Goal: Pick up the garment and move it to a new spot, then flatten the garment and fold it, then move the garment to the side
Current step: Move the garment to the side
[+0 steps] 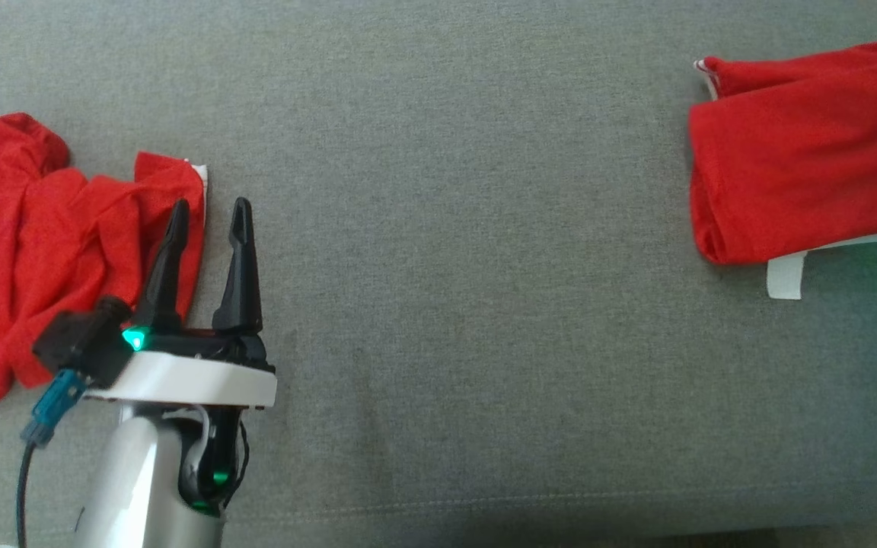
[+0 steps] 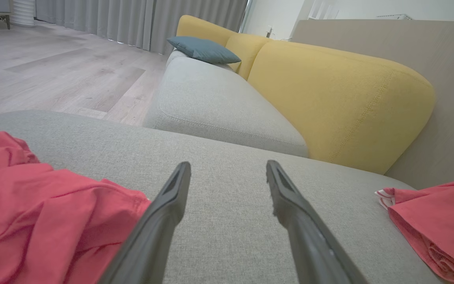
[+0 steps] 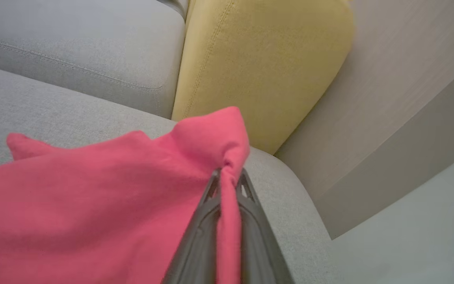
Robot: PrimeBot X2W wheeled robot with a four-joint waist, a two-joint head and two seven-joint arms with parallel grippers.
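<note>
Closest to the lens in the right wrist view, the right end effector (image 3: 229,175) is closed narrow on a bunched edge of the folded red garment (image 1: 804,152). That garment sits at the far right of the grey sofa seat (image 1: 446,228), with its pinched edge raised off the cushion. Folding appears complete. Judged from this position, the move to the side is the step in hand, and release is what remains.

The left end effector (image 1: 210,205) stands wide and holds nothing. Its left finger lies over the rim of a second, crumpled red garment (image 1: 50,251) at the far left, which is neither flattened nor folded.

Nothing here serves as a container: both garments lie directly on the seat. Behind the seat rise a yellow backrest (image 2: 329,98) and a blue cushion (image 2: 203,49).
</note>
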